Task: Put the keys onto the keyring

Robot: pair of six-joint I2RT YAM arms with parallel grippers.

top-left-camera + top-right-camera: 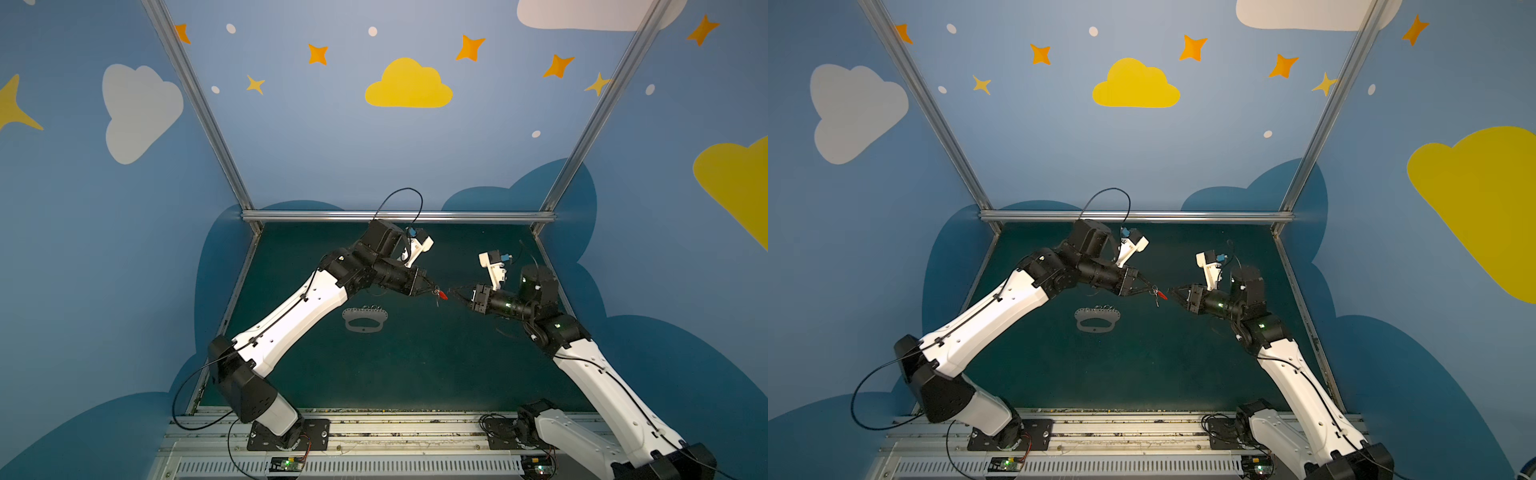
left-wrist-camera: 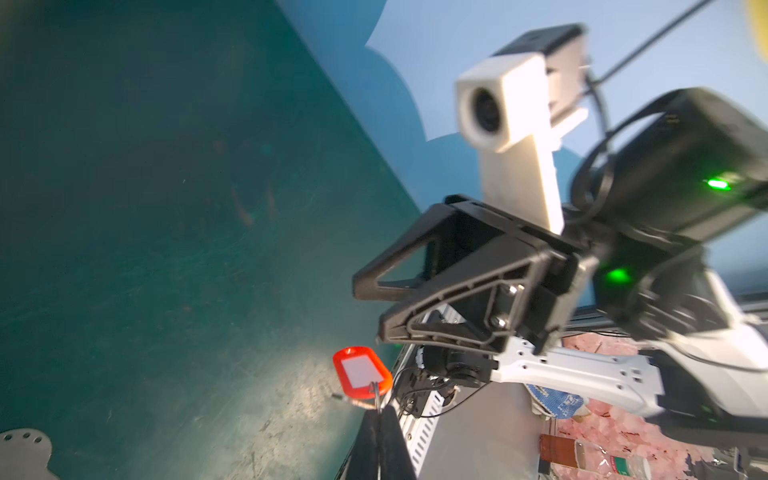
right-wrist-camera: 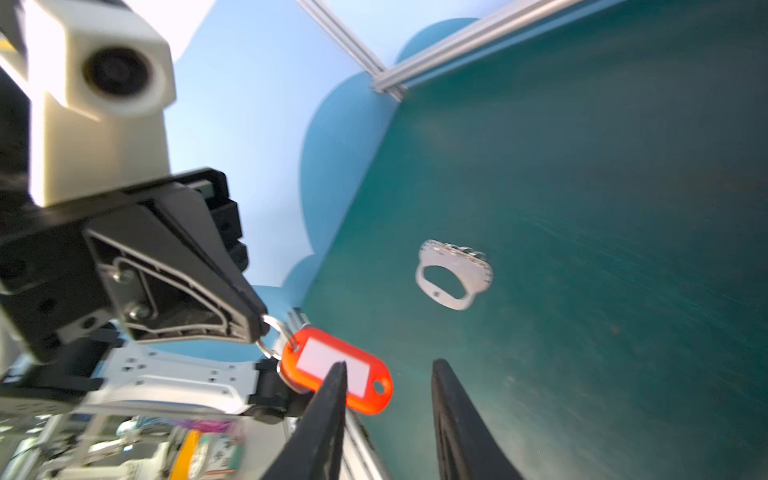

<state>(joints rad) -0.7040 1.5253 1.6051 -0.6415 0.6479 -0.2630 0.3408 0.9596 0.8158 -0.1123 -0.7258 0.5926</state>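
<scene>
Well, our left fingers (image 3: 232,299) are pressed together on the keyring (image 3: 277,331), a thin silver loop nipped right at their tips. The loop runs through the end of the red-orange tag of the keys (image 3: 332,370), so the tag hangs free in the air below the pinch. We judge that we hold the wire and not the plastic so that the tag and the small silver key (image 1: 1157,301) dangle clear, where the other arm can get at them. Our right fingers (image 3: 328,411) stand apart with a plain gap between them and nothing inside it. One of them crosses in front of the tag in the right wrist view; whether it touches the plastic we cannot tell. In both top views the two arms meet tip to tip above the table (image 1: 415,365), with the tag just between them. Farther out, flat on the table toward the left arm's side, lies the grey holed plate (image 1: 365,321) with several more small wire loops (image 1: 374,308) along its far edge, well apart from what we hold. We reckon the right fingers must next close on the tag to steady it
</scene>
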